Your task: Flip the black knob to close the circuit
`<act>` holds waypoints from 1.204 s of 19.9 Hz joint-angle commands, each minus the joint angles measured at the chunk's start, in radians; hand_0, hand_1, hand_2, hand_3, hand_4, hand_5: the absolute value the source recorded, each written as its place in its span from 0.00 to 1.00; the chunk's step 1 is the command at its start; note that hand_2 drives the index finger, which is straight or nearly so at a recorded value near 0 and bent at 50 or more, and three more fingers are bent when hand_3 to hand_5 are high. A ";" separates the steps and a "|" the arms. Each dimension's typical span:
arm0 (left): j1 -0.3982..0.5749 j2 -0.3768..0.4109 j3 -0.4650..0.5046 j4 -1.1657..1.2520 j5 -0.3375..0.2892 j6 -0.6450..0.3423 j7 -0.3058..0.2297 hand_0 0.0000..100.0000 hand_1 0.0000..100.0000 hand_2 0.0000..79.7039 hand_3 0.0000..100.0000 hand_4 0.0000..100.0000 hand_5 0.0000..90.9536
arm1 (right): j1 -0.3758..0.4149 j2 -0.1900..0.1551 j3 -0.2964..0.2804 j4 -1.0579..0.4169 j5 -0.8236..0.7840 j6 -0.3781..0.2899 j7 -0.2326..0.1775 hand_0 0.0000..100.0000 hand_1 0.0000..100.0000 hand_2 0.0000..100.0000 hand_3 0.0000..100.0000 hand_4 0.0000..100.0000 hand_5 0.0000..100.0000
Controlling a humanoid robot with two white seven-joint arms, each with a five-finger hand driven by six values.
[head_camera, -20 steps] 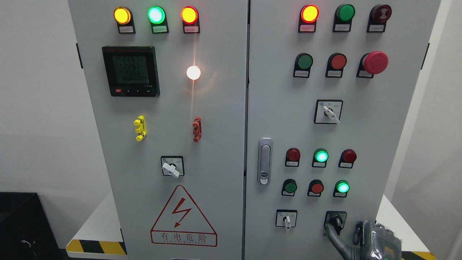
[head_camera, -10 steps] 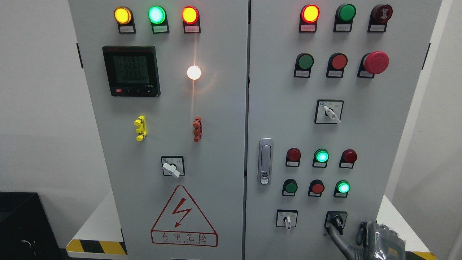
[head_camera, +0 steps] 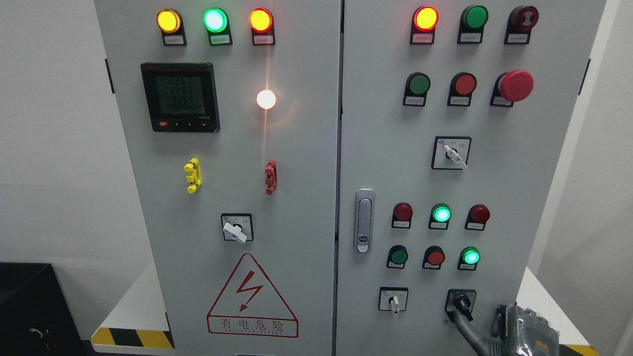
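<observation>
1 black knob (head_camera: 461, 301) matters to you here: it sits in a black square plate at the lower right of the right-hand cabinet door (head_camera: 385, 148), below the lit green lamp (head_camera: 470, 256). Its short lever points down and slightly right. Expect a rigid plastic selector with a spring detent; it should turn stiffly, then snap, and smooth plastic may slip under a glancing push. Take it across the lever's 2 flat sides, or press sideways near the lever's tip, where leverage looks best.

Your right hand (head_camera: 519, 329) comes in at the bottom right corner. 1 long grey finger (head_camera: 467, 330) stretches up to just below the knob, its tip at or almost touching the plate's lower left edge; contact with the lever itself cannot be confirmed. The other fingers are partly cut off, but they look curled in toward the palm and grip nothing. Your left hand does not show.

Nearby, the white selector (head_camera: 393, 301) sits left of the knob, well apart, and 3 round lamps hang above. Nothing blocks the way, yet the white counter (head_camera: 534, 291) edge lies close beside your wrist, so room to swing looks tight.
</observation>
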 commanded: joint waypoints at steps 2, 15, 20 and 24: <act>0.023 -0.001 0.000 -0.031 0.001 0.001 0.000 0.12 0.56 0.00 0.00 0.00 0.00 | -0.001 0.000 -0.022 -0.002 -0.003 0.002 -0.001 0.00 0.15 0.89 1.00 0.89 0.96; 0.023 -0.001 0.000 -0.031 -0.001 0.001 0.000 0.12 0.56 0.00 0.00 0.00 0.00 | -0.003 0.000 -0.022 -0.007 -0.009 0.000 -0.001 0.00 0.15 0.89 1.00 0.89 0.96; 0.023 -0.001 0.000 -0.031 0.001 0.001 0.000 0.12 0.56 0.00 0.00 0.00 0.00 | -0.003 0.000 -0.022 -0.008 -0.012 0.000 -0.001 0.00 0.15 0.89 1.00 0.89 0.96; 0.023 -0.001 0.000 -0.031 0.001 0.001 0.000 0.12 0.56 0.00 0.00 0.00 0.00 | -0.003 0.000 -0.022 -0.007 -0.012 -0.004 -0.003 0.00 0.15 0.89 1.00 0.89 0.96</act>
